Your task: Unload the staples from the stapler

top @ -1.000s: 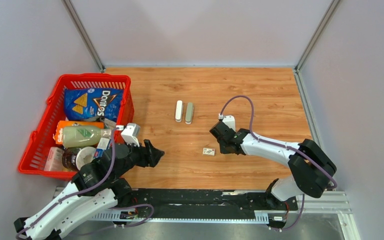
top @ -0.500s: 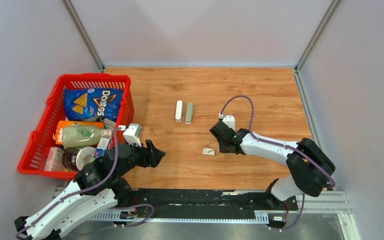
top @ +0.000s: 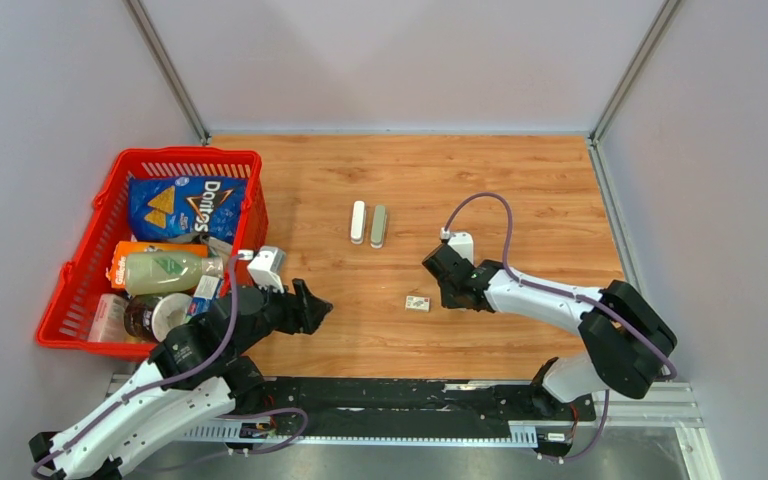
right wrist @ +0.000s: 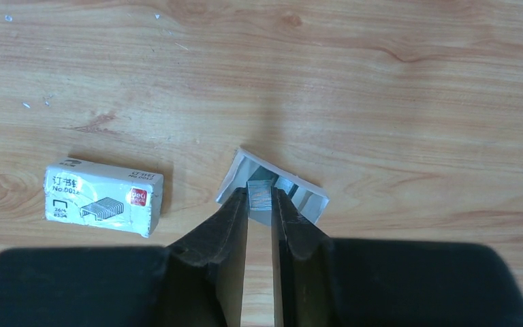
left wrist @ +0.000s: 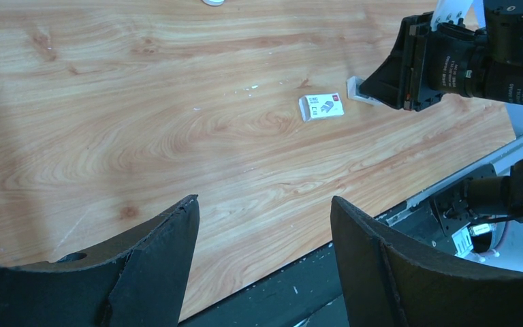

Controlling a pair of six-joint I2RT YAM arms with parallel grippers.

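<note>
Two staplers lie at mid-table, a white one beside a grey one. My right gripper (right wrist: 260, 195) is shut on a short silvery strip of staples (right wrist: 260, 193), held at a small white open tray (right wrist: 304, 195) on the table. In the top view the right gripper (top: 447, 292) sits just right of the white staple box (top: 418, 303), which also shows in the right wrist view (right wrist: 102, 199). My left gripper (left wrist: 264, 212) is open and empty above the table's near edge. In the top view it (top: 316, 308) is left of the box.
A red basket (top: 190, 153) with a Doritos bag (top: 185, 205), bottles and packets stands at the left. The left wrist view shows the staple box (left wrist: 321, 107) and the right arm's wrist (left wrist: 449, 65) beyond it. Grey walls enclose the table.
The right gripper has shifted very slightly to the right. The left gripper has crept a little to the right. The staplers and box have not moved.
</note>
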